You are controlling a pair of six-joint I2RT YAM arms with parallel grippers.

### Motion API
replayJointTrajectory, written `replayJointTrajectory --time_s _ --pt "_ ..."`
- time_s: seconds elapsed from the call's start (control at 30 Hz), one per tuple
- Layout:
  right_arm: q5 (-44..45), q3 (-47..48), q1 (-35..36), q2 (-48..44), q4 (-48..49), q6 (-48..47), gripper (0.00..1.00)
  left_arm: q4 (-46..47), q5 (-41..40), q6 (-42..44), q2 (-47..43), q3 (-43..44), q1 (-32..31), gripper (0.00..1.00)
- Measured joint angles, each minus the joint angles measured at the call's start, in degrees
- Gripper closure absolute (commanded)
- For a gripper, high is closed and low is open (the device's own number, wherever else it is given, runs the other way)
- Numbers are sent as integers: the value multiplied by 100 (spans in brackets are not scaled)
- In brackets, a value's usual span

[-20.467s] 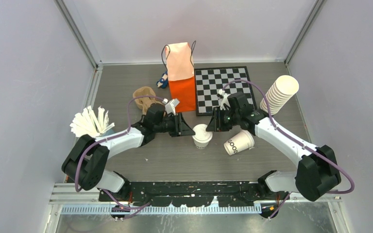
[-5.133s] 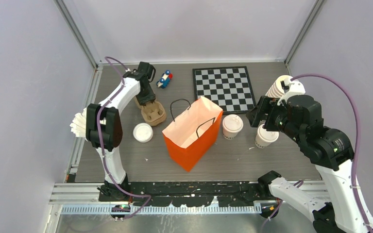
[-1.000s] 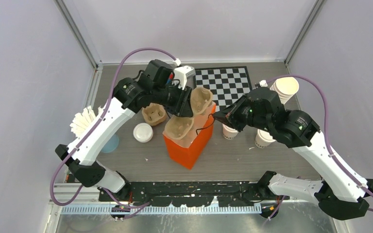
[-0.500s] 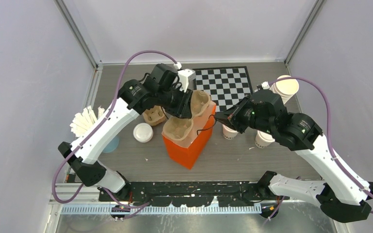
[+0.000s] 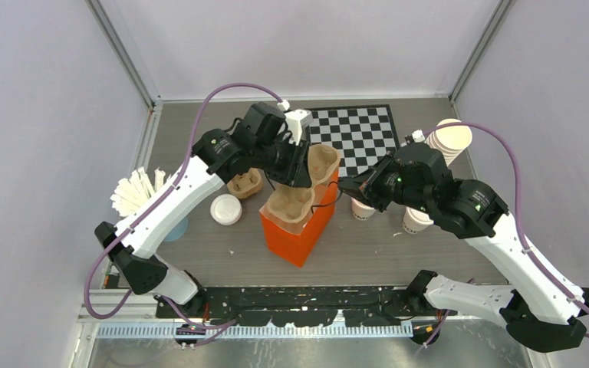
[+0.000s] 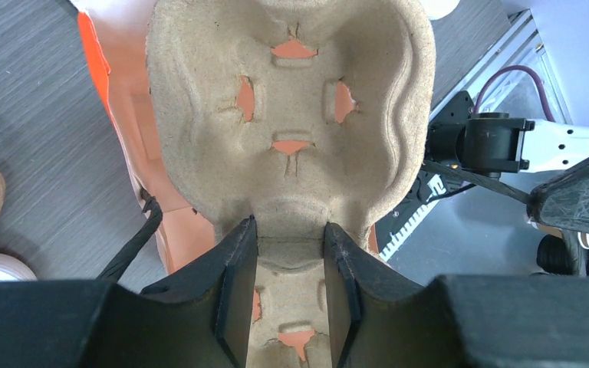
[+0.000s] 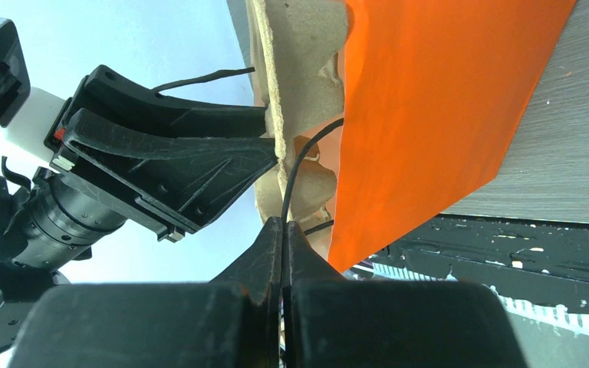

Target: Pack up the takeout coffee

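Over the mouth of the orange paper bag (image 5: 301, 239) we see the left gripper (image 5: 295, 165) clamped on the middle ridge of a pulp cup carrier (image 5: 295, 201); in the left wrist view both fingers (image 6: 234, 284) press that ridge from either side. The carrier lies about flat across the bag's opening, its cup hollows facing up as far as we can tell. From the right, the right gripper (image 5: 343, 184) has its fingers pressed together on the bag's black cord handle (image 7: 295, 176), just beside the carrier's edge. The takeout coffee (image 5: 362, 211) stands upright on the table (image 5: 199, 138) just right of the bag, outside it and partly hidden by the right arm; another white cup (image 5: 415, 221) stands near it. A second carrier (image 5: 244, 184) and a loose lid (image 5: 225, 208) lie left of the bag.
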Motion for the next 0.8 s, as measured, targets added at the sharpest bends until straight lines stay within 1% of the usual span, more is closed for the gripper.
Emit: replayJointTrajectory --time_s 0.47,0.8 --pt "4 0 0 -13 33 -199 100 52 96 -251 -7 15 -9 79" --pt "39 0 0 -15 28 -219 100 321 234 -319 -136 11 -9 79"
